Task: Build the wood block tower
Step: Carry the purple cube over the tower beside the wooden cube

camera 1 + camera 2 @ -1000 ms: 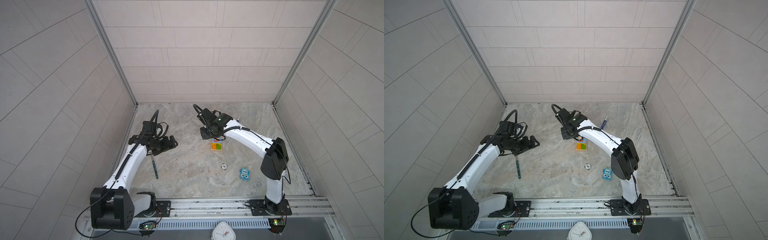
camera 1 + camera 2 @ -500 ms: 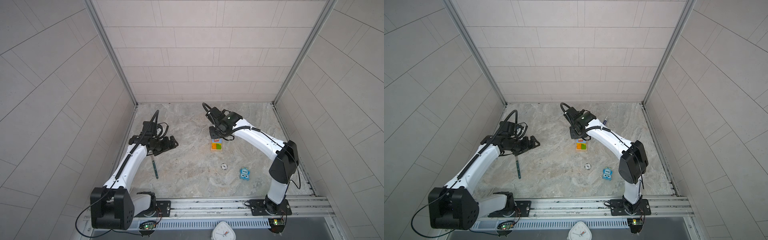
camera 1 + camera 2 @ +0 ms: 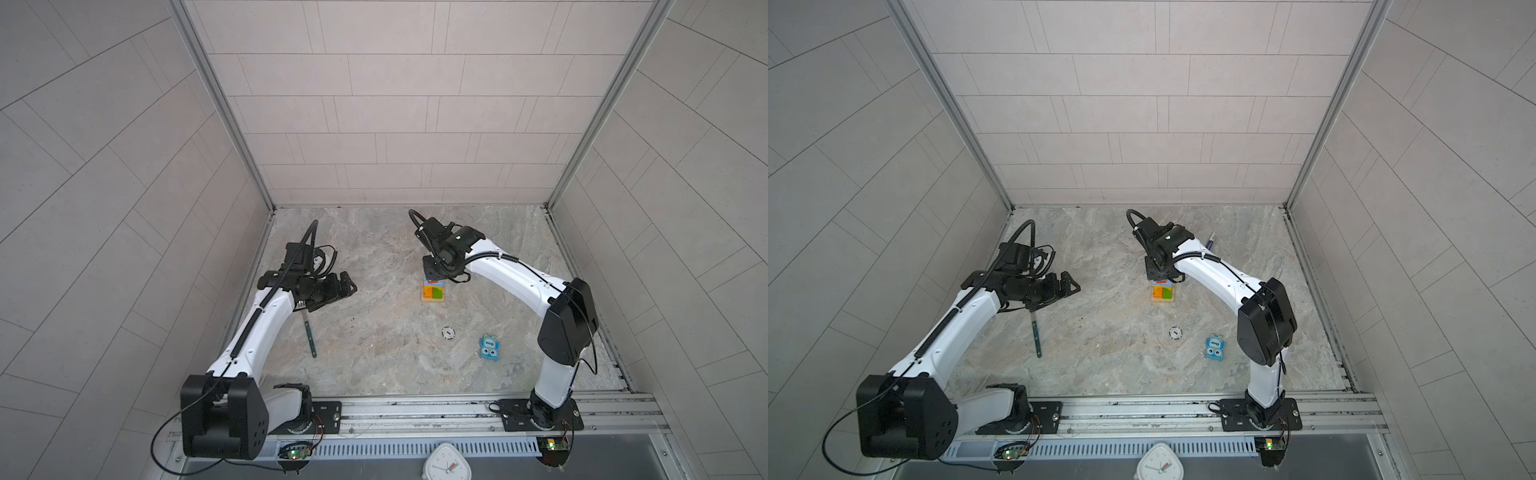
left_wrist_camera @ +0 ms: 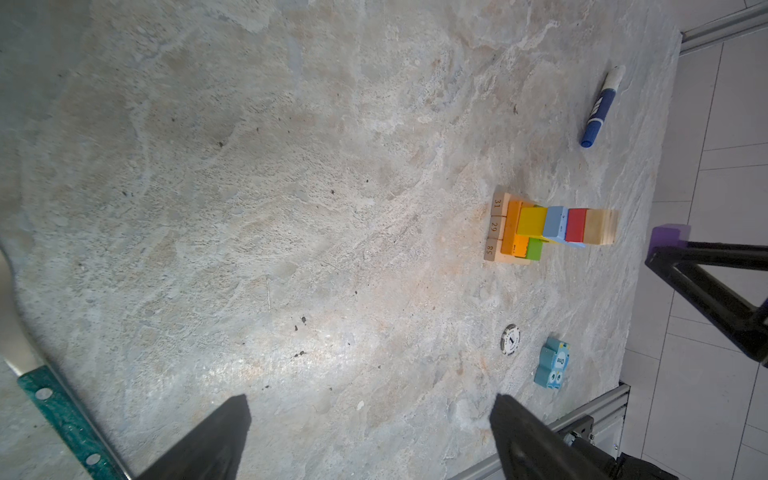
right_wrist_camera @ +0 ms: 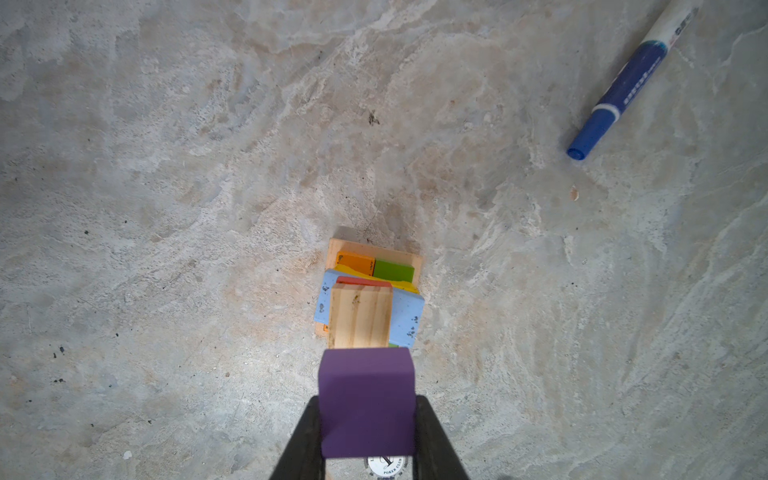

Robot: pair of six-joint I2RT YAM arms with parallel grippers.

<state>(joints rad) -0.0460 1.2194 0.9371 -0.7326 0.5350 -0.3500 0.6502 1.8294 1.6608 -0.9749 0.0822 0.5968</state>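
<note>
Tower (image 3: 433,291) of wood blocks: upright near the middle of the table (image 3: 374,249), on the right arm's half in both top views. Layered from a tan base through orange and green, yellow, light blue and red to a striped natural cube (image 4: 600,226) on top. Right gripper (image 5: 368,399) clamped on a purple cube (image 5: 368,407), one finger against each side face, poised over the stack. From the left wrist, a clear gap between purple cube and striped cube, not touching. Left gripper (image 4: 370,405) spread wide over bare table, gripping nothing, well apart from the tower. Side-on layers and the numerals 31, 29 and 85 on the base ends plain only from the left wrist. From the right wrist, a look straight down the stack, with a poker chip (image 5: 386,465) peeking from under the held cube. In both top views, upper layers hidden beneath the right gripper. Blue marker pen (image 5: 627,83) clear in both wrist views, and in a top view (image 3: 1212,240) just past the right arm. Blue cartoon-eyed toy (image 4: 552,365) just beside the chip. Green-handled tool (image 3: 309,336) near the left arm.
</note>
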